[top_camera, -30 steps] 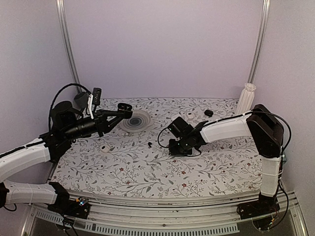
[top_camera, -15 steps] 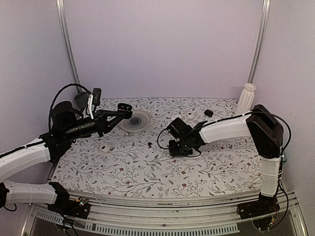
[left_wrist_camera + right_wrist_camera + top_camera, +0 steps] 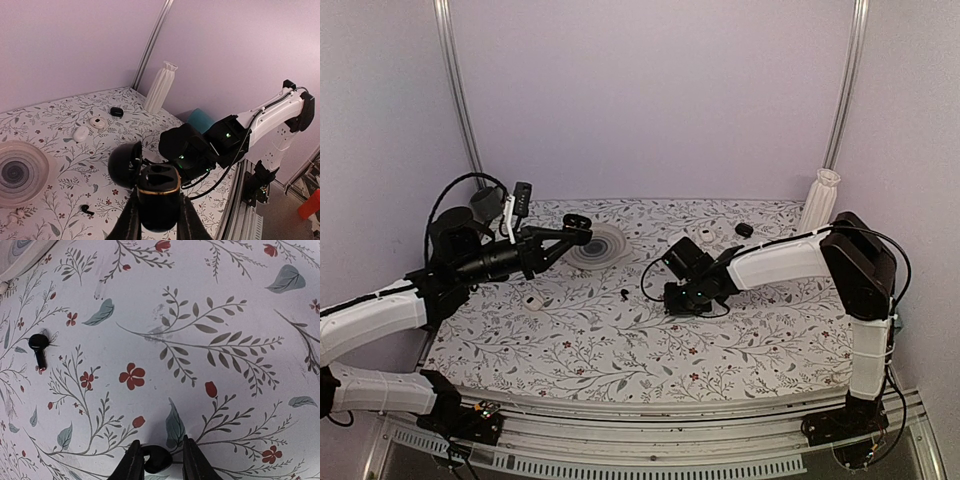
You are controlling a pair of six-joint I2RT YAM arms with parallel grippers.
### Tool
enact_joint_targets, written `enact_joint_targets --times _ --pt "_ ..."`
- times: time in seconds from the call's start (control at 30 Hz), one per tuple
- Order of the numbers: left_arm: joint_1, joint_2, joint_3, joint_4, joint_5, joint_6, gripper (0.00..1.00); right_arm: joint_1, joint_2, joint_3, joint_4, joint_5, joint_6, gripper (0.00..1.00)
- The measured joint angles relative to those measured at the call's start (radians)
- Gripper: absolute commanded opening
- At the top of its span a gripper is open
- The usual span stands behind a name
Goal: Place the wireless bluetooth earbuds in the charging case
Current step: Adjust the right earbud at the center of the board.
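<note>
On the flowered table (image 3: 620,350), mid-right, the right arm (image 3: 780,262) is down low w/ the right gripper (image 3: 157,460) almost on the surface. At far left the left arm (image 3: 380,320) is up off the table, left gripper (image 3: 159,225) clamped on the case (image 3: 157,192), lid swung open, both sockets bare. Right fingers sit narrow either side of one earbud (image 3: 154,458); can't tell if it's truly pinched or just bracketed. The second earbud (image 3: 623,293) lies loose btwn the two grippers. Risks, imo: the earbud is tiny & rounded, so a shallow tip grip could let it squirt out or twist on the lift, & once dropped it'd roll. The case is well apart from it, so a long carry. Any tilt of earbud vs socket & it jams, or knocks the case askew in the left grip.
</note>
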Motion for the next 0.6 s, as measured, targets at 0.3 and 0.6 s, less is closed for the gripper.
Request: enact_joint_targets --times 0.3,0.6 --pt "0.000 0.018 0.000 0.007 0.016 -0.003 0.00 -0.012 0.000 -0.004 0.011 -0.013 -0.032 0.15" --pt "0.001 0.025 -0.017 0.031 0.017 -0.011 0.00 -0.013 -0.002 -0.005 0.043 -0.017 -0.080 0.07"
